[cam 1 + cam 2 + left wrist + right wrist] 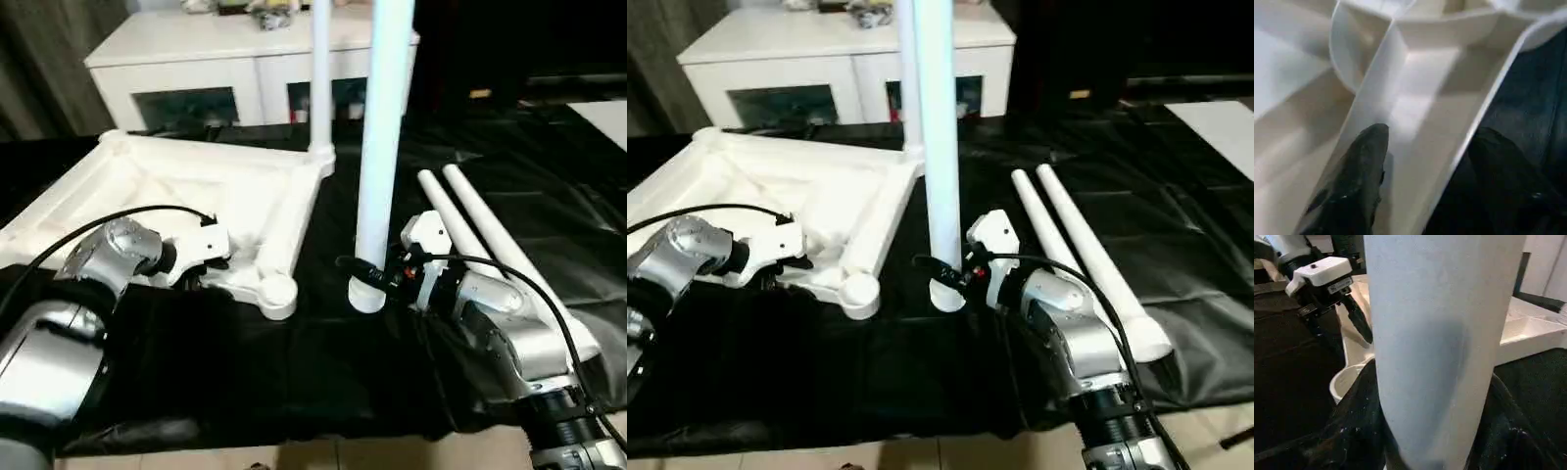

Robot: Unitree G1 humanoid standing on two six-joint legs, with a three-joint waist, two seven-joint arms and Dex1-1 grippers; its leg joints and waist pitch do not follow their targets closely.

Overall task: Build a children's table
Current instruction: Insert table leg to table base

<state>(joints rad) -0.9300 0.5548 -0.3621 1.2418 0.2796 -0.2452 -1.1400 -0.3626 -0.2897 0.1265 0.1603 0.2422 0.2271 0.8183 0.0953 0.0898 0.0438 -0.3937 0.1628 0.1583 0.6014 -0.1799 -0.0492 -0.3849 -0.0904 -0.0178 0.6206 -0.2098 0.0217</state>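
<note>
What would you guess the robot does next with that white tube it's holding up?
Probably carry the upright leg, clamped in the right gripper, leftward over the empty corner socket of the tabletop and lower it in. The left gripper straddles the tabletop's rim beside that socket.

Premises read as a domestic room used as a staging area. At the far side stands a white cabinet point(245, 73) with glass doors and small items on top. A grey curtain point(49, 59) hangs far left. Black sheeting point(323, 362) covers the work surface, with pale flooring point(392, 452) at the near edge.
</note>
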